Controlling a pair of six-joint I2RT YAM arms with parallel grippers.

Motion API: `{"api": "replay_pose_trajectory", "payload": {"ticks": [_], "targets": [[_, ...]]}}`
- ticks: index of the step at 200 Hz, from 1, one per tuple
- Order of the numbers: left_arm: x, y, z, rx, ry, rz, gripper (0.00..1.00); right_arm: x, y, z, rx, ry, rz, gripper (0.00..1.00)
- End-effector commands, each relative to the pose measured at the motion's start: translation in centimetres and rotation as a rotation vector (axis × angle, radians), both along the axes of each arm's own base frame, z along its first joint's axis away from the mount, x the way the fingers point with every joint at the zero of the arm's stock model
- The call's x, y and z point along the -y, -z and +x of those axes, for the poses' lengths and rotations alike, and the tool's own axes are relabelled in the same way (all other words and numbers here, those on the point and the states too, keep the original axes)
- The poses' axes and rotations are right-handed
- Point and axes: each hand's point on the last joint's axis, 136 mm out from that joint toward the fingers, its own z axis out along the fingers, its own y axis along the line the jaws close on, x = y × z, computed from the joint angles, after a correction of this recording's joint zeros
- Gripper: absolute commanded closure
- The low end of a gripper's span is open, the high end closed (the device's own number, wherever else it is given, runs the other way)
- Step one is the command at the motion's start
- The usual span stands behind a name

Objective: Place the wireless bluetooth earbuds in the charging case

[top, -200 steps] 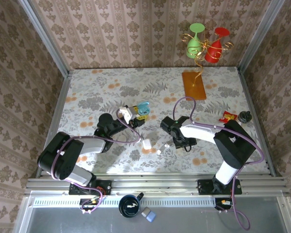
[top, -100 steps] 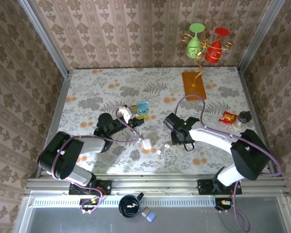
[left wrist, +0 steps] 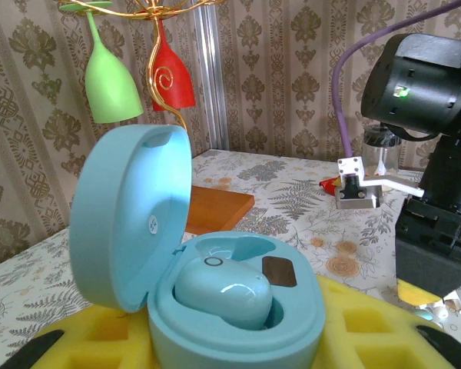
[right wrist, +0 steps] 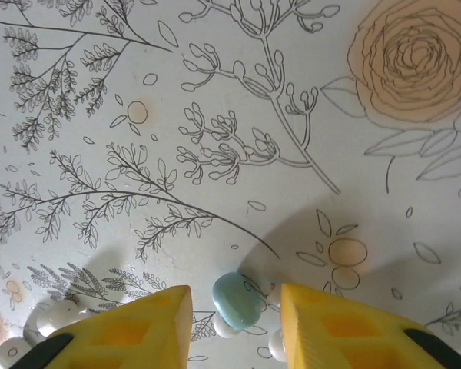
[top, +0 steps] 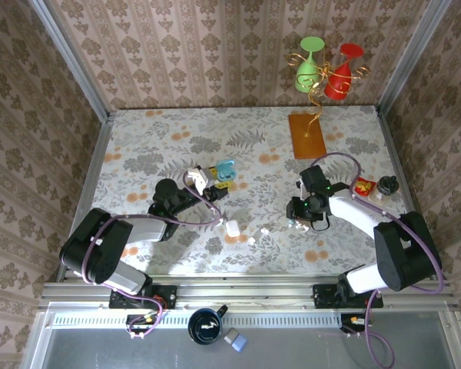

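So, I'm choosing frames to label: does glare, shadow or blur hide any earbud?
Left wrist: a small glare spot on the seated earbud in the open charging case, otherwise clear. Right wrist: the bluish earbud lies sharp in soft shadow.

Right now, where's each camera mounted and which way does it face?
Top external: above and behind the arm bases, looking down on the table; both arms, left gripper, right gripper.
Left wrist: low, facing across the table toward the right arm; own yellow fingers flank the open charging case.
Right wrist: facing straight down; own yellow fingers beside a bluish earbud.
Shared: top external and left wrist both show the green wine glass and orange board.
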Motion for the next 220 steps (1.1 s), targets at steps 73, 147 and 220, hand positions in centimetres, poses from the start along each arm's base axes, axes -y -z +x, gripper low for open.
{"api": "replay_pose_trajectory", "payload": {"ticks": [73, 147, 220], "targets": [[0.2, -2.0, 0.4, 0.040, 0.005, -0.036, 0.82, -1.0, 1.7, -0.4, -0.139, -0.085, 0.158, 0.60], [0.3, -2.0, 0.3, 0.038, 0.006, -0.040, 0.82, -1.8, 2.0, -1.5, -0.189, -0.056, 0.222, 0.62], [0.7, -1.9, 0.3, 0.036, 0.018, -0.043, 0.82, -1.8, 1.3, -1.5, -0.164, -0.056, 0.228, 0.65]]}}
